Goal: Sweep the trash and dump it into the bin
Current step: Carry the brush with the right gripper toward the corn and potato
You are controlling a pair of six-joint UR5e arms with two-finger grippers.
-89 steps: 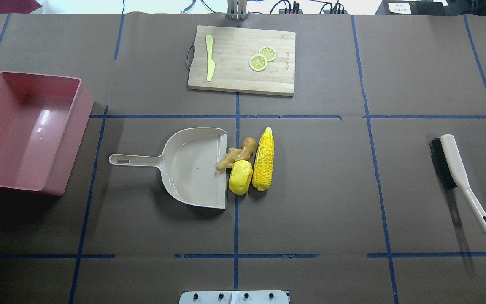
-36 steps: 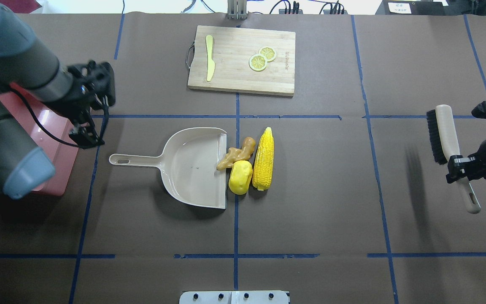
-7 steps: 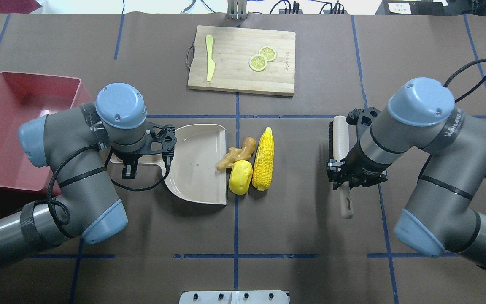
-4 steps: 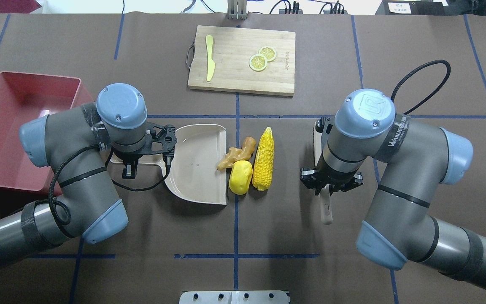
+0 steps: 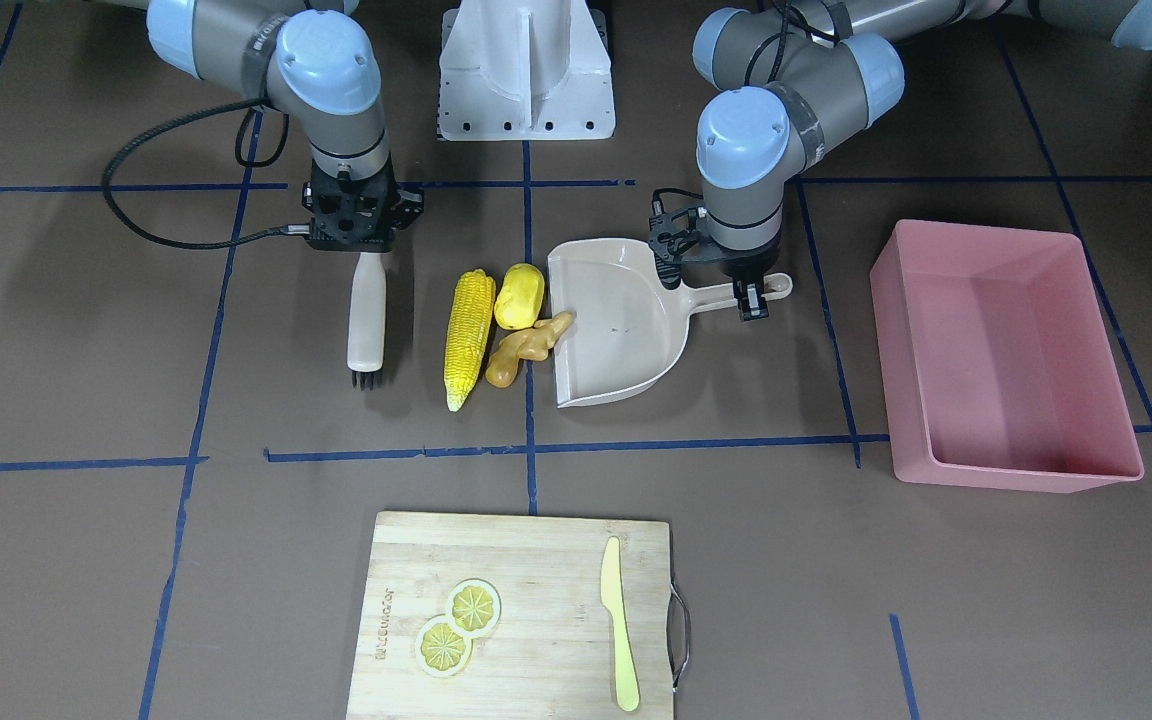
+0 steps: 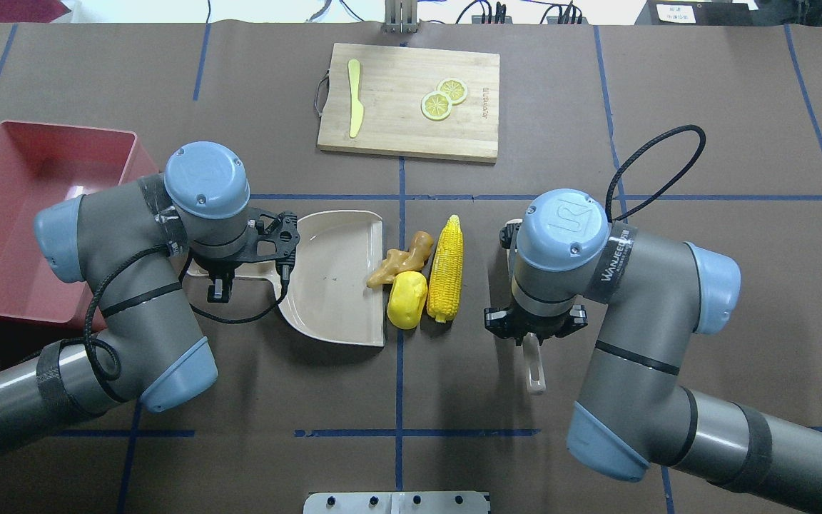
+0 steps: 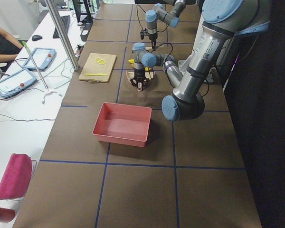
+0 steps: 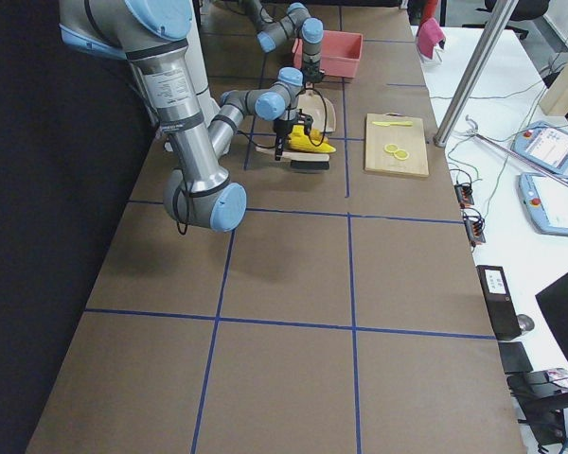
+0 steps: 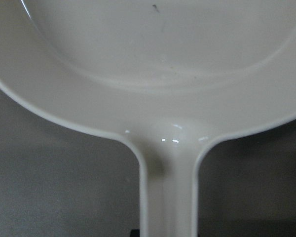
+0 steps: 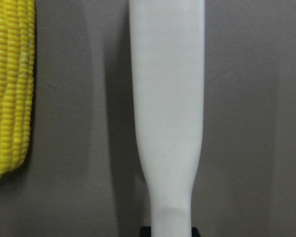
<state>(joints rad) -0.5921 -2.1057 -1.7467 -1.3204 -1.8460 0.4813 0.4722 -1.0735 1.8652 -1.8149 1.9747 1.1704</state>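
Note:
The corn cob (image 6: 447, 268), the yellow lump (image 6: 407, 300) and the ginger root (image 6: 402, 260) lie together at the open lip of the beige dustpan (image 6: 332, 278). My left gripper (image 5: 726, 278) is shut on the dustpan handle, which also shows in the left wrist view (image 9: 167, 192). My right gripper (image 5: 361, 245) is shut on the handle of the beige brush (image 5: 368, 315), which hangs bristles down just beyond the corn (image 5: 469, 335), apart from it. The right wrist view shows the brush back (image 10: 167, 98) beside the corn (image 10: 10, 89). The pink bin (image 6: 11, 221) stands at the far left.
A wooden cutting board (image 6: 411, 103) with a pale yellow-green knife (image 6: 355, 107) and two lemon slices (image 6: 444, 98) lies at the far side of the table. Blue tape lines cross the brown table cover. My left arm reaches beside the bin's near corner.
My right arm has carried the brush leftward, closer to the corn. My left gripper has come down and shut on the dustpan handle, and the three toy foods have not moved.

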